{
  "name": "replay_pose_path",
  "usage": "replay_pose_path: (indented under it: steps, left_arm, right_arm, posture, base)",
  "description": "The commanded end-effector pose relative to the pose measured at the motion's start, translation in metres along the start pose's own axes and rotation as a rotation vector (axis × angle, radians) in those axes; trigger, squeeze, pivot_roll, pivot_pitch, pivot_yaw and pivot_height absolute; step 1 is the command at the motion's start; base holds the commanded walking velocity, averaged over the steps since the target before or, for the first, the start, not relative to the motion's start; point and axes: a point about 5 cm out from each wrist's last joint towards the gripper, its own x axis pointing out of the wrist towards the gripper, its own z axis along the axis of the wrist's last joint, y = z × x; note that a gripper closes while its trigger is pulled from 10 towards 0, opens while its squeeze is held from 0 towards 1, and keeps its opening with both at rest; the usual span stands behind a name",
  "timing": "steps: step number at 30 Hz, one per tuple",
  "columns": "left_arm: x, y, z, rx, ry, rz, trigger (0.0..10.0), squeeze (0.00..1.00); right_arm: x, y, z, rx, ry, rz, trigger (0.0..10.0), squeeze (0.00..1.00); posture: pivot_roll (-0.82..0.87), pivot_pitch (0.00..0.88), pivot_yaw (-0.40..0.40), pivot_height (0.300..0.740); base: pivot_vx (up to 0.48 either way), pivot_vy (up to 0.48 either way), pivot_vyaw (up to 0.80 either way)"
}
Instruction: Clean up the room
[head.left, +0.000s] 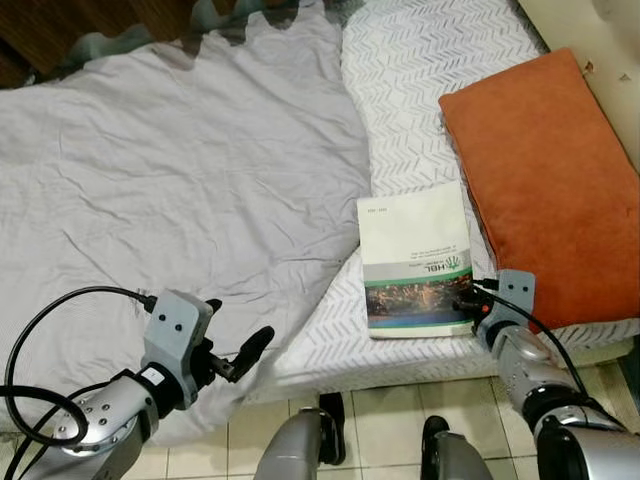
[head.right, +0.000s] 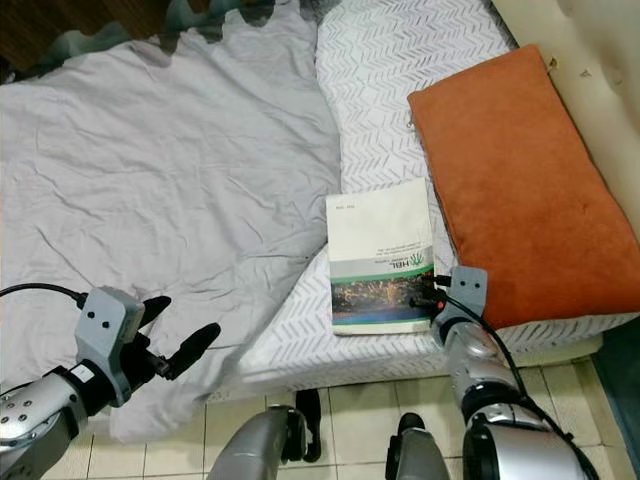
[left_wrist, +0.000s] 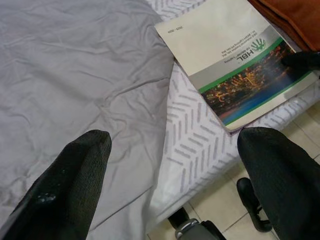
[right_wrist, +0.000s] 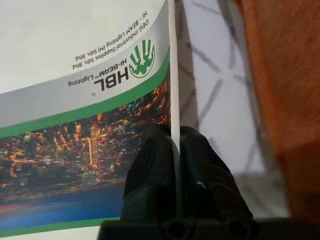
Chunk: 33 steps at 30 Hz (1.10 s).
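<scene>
One book (head.left: 415, 258) lies flat on the patterned mattress (head.left: 420, 60), near its front edge, just beside the orange pillow (head.left: 545, 180) and next to the turned-back edge of the grey sheet (head.left: 170, 190). Right gripper (right_wrist: 176, 150) is pinched shut on the book's right-hand edge near the lower corner, one black finger above the cover and one below, seen clearly from the right wrist. Left gripper (head.left: 238, 352) hangs over the sheet near the bed's front edge, fingers spread wide, holding nothing. Risks, as I judge them: the grip takes only a thin strip of the cover and pages at one corner, so on lifting the book could sag, fan open or slip free and drop to the tiled floor (head.left: 400, 420) just below. It may be that only the cover is caught, in which case it would bend or tear. A pull toward the robot could drag the book off the mattress edge before it is supported. The pillow sits close against the gripper and might be nudged. Bringing the open left gripper under the far side would steady things. Count: one book, one pillow, one sheet, one mattress, two grippers; two dark feet of the robot (head.left: 330, 415) on the tiles.
</scene>
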Motion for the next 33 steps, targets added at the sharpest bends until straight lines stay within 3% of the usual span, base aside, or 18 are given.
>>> replay_pose_path:
  steps: [1,10,13,17,23,26,31,32,33]
  left_arm:
    - [-0.002,-0.003,-0.006,-0.013,0.034,0.004,10.0,0.00]
    - [0.000,-0.005,-0.006,-0.022,0.029,0.005,10.0,0.00]
    - [0.002,-0.007,-0.007,-0.028,0.028,0.002,10.0,0.00]
    - [0.003,-0.017,-0.006,-0.063,0.011,-0.050,10.0,0.00]
    - [-0.004,-0.051,-0.018,-0.165,0.054,-0.259,10.0,0.00]
    - [-0.001,-0.056,-0.029,-0.179,0.073,-0.245,10.0,0.00]
    - [0.005,-0.054,-0.028,-0.147,0.053,-0.213,10.0,0.00]
    - [0.007,-0.051,-0.027,-0.132,0.045,-0.197,10.0,0.00]
    - [0.007,-0.050,-0.028,-0.127,0.045,-0.192,10.0,0.00]
  right_arm:
    - [-0.002,-0.007,-0.007,-0.042,0.052,-0.030,0.0,0.00]
    - [-0.004,-0.028,0.005,-0.091,0.032,-0.112,0.0,0.00]
    - [-0.005,-0.033,0.006,-0.064,0.032,-0.137,0.0,0.00]
    - [-0.005,-0.031,0.003,-0.055,0.054,-0.117,0.0,0.00]
    - [-0.004,-0.026,0.000,-0.022,0.086,-0.075,0.0,0.07]
    - [-0.003,-0.024,0.000,-0.009,0.087,-0.069,0.0,0.06]
    - [-0.003,-0.021,-0.001,0.006,0.092,-0.060,0.0,0.06]
    - [-0.003,-0.020,-0.002,0.011,0.099,-0.058,7.8,0.06]
    - [-0.003,-0.020,-0.002,0.023,0.103,-0.059,10.0,0.07]
  posture:
    - [0.22,0.456,0.237,0.740]
    - [0.21,0.453,0.225,0.740]
    - [0.20,0.454,0.218,0.740]
    - [0.19,0.453,0.213,0.740]
    - [0.20,0.455,0.209,0.740]
    - [0.19,0.458,0.204,0.740]
    - [0.19,0.460,0.202,0.740]
    - [0.19,0.460,0.202,0.740]
    - [0.19,0.459,0.202,0.740]
  base:
    - [0.000,0.000,0.00]
    - [0.000,0.000,0.00]
    - [0.000,0.000,0.00]
    - [0.000,0.000,0.00]
    - [0.000,0.000,0.00]
    - [0.000,0.000,0.00]
    - [0.000,0.000,0.00]
    - [0.000,0.000,0.00]
    - [0.000,0.000,0.00]
